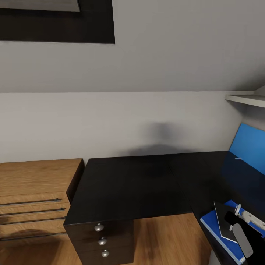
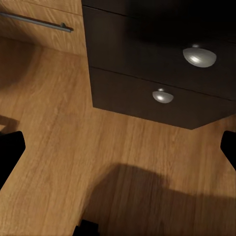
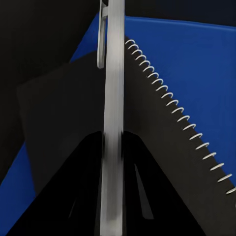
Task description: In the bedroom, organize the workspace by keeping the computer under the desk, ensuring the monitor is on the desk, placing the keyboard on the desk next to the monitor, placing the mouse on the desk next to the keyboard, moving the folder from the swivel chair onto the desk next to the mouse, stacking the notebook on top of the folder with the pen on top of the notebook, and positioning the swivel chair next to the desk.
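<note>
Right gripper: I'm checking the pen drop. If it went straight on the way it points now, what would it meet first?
The right gripper is shut on the pen, which points over the notebook lying on the folder. The notebook's dark cover looks likely to be met first, though depth is unclear.

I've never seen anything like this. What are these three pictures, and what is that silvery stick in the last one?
They are simulator renders from one wheeled robot with two arms. The large picture comes from its head camera, looking down on a black desk with a drawer unit. The second is the left arm's wrist camera, aimed at the wood floor. The third is the right arm's: its right gripper is shut on a pen, above a dark notebook lying on a blue folder on the desk.
</note>
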You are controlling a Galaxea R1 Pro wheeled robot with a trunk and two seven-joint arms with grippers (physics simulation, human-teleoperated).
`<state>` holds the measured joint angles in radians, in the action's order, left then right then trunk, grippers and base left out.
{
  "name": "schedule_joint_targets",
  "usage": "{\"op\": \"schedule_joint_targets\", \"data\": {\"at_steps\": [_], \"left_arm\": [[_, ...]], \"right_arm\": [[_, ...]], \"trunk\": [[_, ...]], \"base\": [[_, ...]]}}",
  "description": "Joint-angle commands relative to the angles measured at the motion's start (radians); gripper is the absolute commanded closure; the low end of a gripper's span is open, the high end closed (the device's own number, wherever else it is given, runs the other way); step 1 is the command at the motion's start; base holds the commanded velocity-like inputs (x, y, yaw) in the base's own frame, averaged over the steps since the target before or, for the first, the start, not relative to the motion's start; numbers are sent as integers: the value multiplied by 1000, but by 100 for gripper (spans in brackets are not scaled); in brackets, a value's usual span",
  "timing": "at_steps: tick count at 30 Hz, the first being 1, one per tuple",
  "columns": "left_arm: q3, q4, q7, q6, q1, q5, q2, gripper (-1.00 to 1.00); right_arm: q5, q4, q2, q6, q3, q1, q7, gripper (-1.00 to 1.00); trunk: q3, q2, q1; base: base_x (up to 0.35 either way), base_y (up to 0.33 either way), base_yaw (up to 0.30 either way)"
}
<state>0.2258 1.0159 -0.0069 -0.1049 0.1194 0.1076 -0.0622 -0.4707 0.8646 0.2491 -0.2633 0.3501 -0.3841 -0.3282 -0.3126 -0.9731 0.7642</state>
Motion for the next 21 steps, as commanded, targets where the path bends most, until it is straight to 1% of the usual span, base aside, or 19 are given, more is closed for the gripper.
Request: {"op": "schedule_joint_targets", "data": {"at_steps": [1, 9, 10, 21], "left_arm": [[1, 3, -1, -7, 0, 10, -1, -100], [1, 3, -1, -7, 0, 10, -1, -100], [1, 3, -1, -7, 0, 10, -1, -100], [1, 3, -1, -7, 0, 10, -1, -100]], "right_arm": [[-9, 1, 0, -3, 0, -1, -3, 100], [-9, -2, 1, -3, 0, -2, -3, 100], [-8, -2, 1, -6, 0, -2, -5, -100], [-8, 2, 1, -8, 0, -2, -7, -100]], "trunk": [[-1, -1, 0], [-1, -1, 0], [-1, -1, 0], [-1, -1, 0]], "base": [[0, 0, 0], [0, 0, 0], [0, 0, 0], [0, 0, 0]]}}
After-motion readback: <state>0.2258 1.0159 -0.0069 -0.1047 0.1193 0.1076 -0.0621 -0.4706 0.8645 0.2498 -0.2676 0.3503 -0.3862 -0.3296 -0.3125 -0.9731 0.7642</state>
